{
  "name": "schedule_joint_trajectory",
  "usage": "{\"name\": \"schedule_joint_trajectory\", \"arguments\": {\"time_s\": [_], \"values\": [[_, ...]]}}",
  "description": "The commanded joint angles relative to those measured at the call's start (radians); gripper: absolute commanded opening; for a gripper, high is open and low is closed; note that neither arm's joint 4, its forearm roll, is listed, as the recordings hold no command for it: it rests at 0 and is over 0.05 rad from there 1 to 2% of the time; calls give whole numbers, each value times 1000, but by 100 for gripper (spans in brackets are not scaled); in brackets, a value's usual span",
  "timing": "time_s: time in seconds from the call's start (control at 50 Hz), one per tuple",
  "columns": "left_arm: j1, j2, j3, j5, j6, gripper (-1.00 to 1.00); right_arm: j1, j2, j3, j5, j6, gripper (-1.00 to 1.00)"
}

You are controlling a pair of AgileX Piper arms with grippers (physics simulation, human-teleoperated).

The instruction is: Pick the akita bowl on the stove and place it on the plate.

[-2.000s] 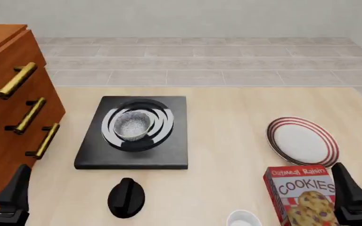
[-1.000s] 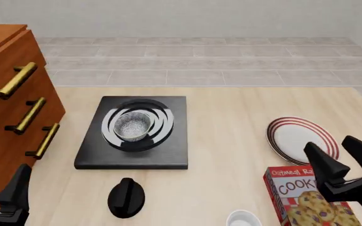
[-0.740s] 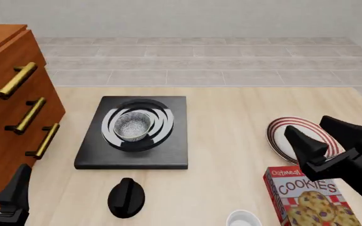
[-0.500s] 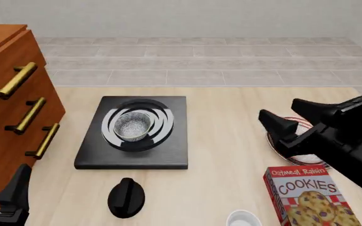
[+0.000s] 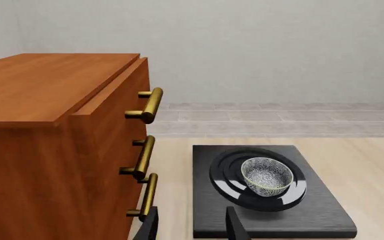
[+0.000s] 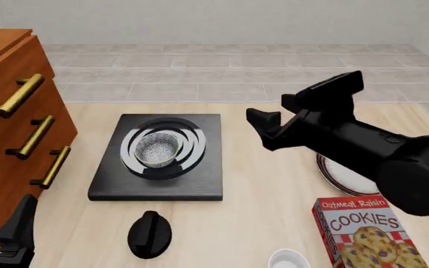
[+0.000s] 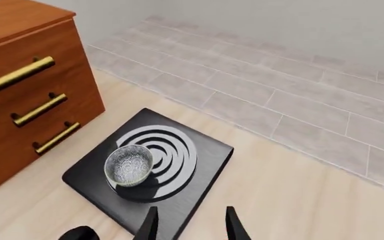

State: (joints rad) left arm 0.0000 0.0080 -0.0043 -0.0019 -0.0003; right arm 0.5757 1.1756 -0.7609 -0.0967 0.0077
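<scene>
akita bowl [image 6: 157,149] on stove [image 6: 158,159], right hand [image 6: 274,116] spread above table, left hand [image 5: 190,226] spread

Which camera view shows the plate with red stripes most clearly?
Only the front view shows the plate, and there the right arm covers most of it; a bit of striped rim remains visible. Neither wrist view shows it.

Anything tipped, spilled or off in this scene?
Nothing stands out. The akita bowl sits upright on the stove burner rings, the cookie box lies flat, and the plate lies flat, partly hidden by the right gripper arm.
</scene>
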Motion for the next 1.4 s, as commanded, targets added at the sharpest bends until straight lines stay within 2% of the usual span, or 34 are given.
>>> {"name": "schedule_joint_trajectory", "arguments": {"time_s": [0.02,0.04,0.22,0.32,0.36,0.38,0.46,0.78,0.82,0.86,0.94,0.96,1.0,1.08,1.1,1.26,1.3,1.34,1.36,1.4], "values": [[0,0,0,0,0,100,55,141,-115,7,18,100],[0,-1,0,0,1,100,63,161,-131,12,43,100],[0,0,0,0,0,100,85,252,-233,59,32,100],[0,0,0,0,0,100,112,309,-304,107,48,100],[0,0,0,0,0,100,98,328,-327,124,65,100],[0,0,0,0,0,100,97,342,-340,133,46,100],[0,0,0,0,1,100,95,384,-366,153,41,100],[0,0,0,0,0,100,134,522,-450,151,91,100],[0,-1,0,0,0,100,146,529,-459,142,19,100],[2,-7,-4,12,1,100,149,549,-473,150,60,100],[2,-7,-4,12,1,100,161,581,-487,138,76,100],[2,-7,-3,11,1,100,180,587,-491,141,49,100],[2,-7,-1,9,1,100,174,605,-501,133,87,100],[2,-7,-2,11,0,100,180,634,-519,137,71,100],[2,-7,-2,11,0,100,180,659,-539,151,38,100],[2,-7,-1,9,1,100,158,699,-561,132,52,100],[2,-7,-2,9,1,100,132,694,-551,92,2,100],[2,-7,-1,9,1,100,124,729,-578,111,14,100],[2,-7,-1,9,1,100,119,731,-579,101,48,100],[2,-7,-2,10,1,100,118,741,-589,98,34,100]]}}
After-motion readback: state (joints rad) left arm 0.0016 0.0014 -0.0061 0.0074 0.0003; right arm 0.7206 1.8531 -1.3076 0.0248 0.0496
